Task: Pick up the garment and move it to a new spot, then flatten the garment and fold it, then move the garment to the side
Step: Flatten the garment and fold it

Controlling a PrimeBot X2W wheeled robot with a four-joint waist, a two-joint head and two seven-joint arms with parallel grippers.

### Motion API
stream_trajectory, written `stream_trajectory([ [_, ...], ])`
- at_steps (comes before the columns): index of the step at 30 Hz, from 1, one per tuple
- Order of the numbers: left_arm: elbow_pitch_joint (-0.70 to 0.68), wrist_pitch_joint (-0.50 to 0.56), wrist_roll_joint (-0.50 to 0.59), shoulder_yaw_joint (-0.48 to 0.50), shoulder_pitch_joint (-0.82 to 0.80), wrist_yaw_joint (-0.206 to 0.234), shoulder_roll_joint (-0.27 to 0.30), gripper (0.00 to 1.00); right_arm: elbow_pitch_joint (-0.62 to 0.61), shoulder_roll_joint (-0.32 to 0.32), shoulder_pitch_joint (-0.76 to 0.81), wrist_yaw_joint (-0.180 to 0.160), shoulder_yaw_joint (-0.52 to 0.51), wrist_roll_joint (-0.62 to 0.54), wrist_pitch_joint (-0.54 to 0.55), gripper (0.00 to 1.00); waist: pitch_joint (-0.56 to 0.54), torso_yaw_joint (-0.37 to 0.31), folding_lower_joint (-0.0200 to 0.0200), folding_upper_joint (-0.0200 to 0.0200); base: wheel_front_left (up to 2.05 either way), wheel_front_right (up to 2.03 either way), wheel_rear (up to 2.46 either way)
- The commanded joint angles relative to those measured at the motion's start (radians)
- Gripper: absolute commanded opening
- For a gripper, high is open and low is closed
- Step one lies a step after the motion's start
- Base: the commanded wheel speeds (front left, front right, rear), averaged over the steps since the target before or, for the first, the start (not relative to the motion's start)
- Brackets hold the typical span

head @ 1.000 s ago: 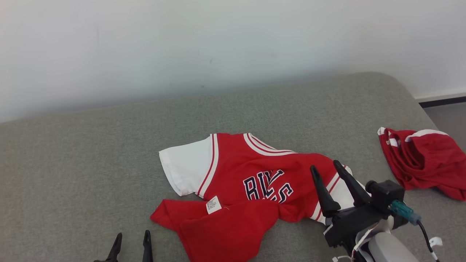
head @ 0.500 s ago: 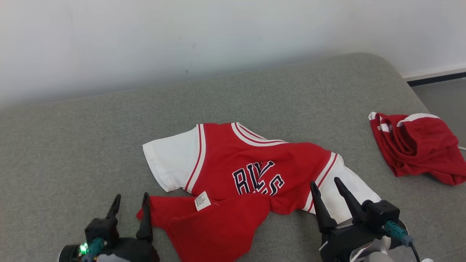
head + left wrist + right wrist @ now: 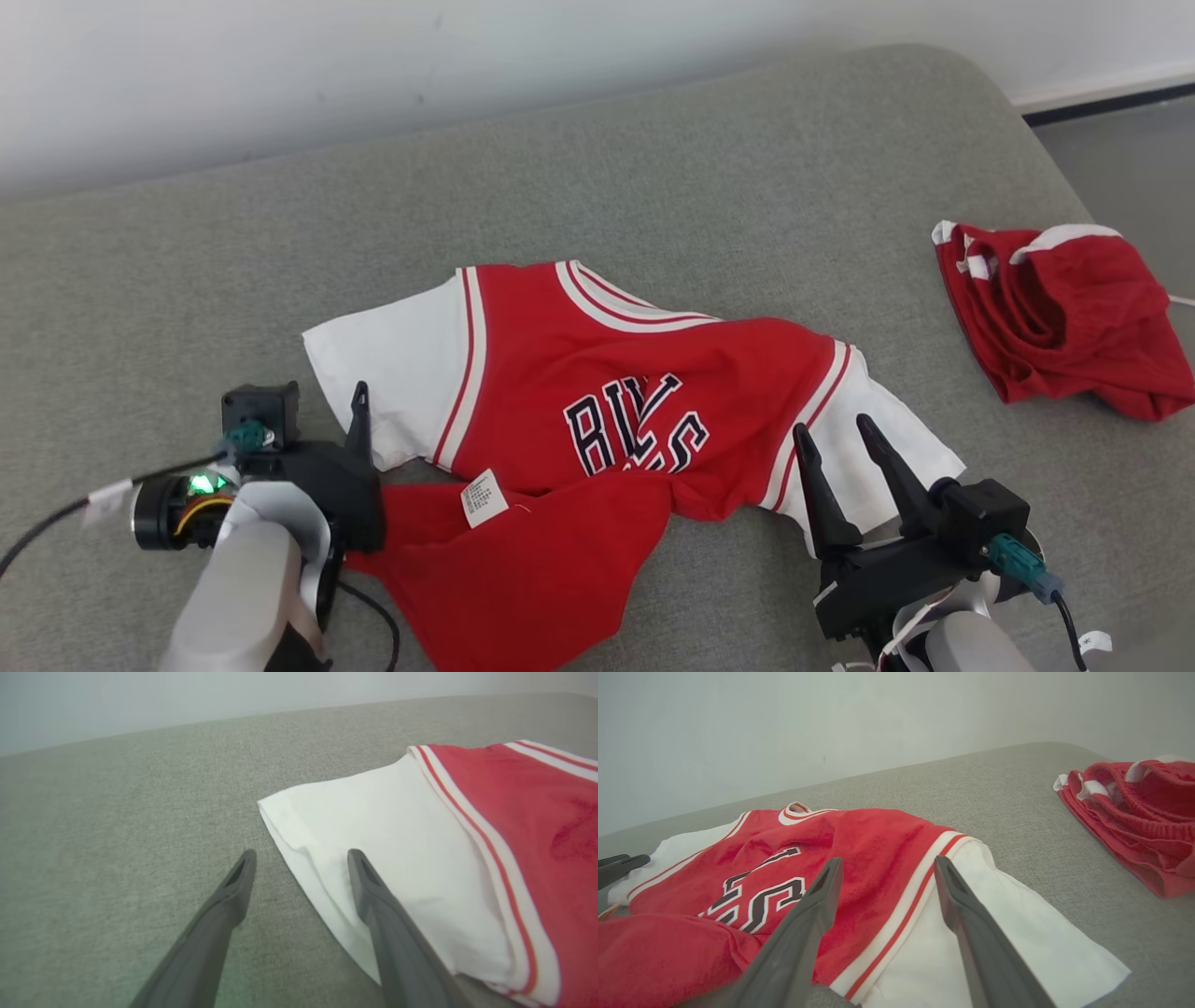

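My left hand and right hand are both wide open, holding nothing, one at each white sleeve of the red jersey, which lies crumpled in the middle of the grey padded surface. Its dark chest letters are creased and not fully readable, and the print on the white label is too small.

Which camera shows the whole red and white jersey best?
The head view: nearly all of the jersey shows there. Left wrist view catches one white sleeve; right wrist view, the lettering and other sleeve.
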Motion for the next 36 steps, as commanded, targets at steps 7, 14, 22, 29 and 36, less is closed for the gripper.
stream_trajectory([
  [7, 0.149, 0.084, 0.024, -0.036, -0.097, -0.004, 0.024, 0.84, -0.001, 0.016, -0.017, -0.003, -0.004, -0.011, -0.004, 1.00, 0.044, -0.028, -0.0002, -0.0001, 0.00, 0.00, 0.00],
  [14, 0.195, 0.079, 0.075, -0.123, -0.174, -0.038, 0.048, 0.00, -0.001, 0.028, -0.024, -0.003, -0.007, -0.007, -0.004, 1.00, 0.055, -0.031, -0.0002, -0.0001, 0.00, 0.00, 0.00],
  [22, 0.156, 0.078, 0.145, -0.277, -0.379, -0.049, 0.128, 0.00, -0.006, 0.058, -0.049, -0.003, -0.002, 0.017, -0.004, 1.00, 0.119, -0.073, -0.0002, -0.0001, 0.00, 0.00, 0.00],
  [29, 0.113, 0.058, 0.116, -0.487, -0.557, -0.050, 0.180, 0.00, 0.009, 0.077, -0.066, -0.003, 0.000, 0.033, -0.004, 1.00, 0.168, -0.133, -0.0002, -0.0001, 0.00, 0.00, 0.00],
  [36, 0.089, 0.021, 0.089, -0.642, -0.726, -0.050, 0.236, 0.00, 0.011, 0.085, -0.087, -0.003, 0.017, 0.051, -0.004, 1.00, 0.208, -0.206, -0.0002, -0.0001, 0.00, 0.00, 0.00],
])
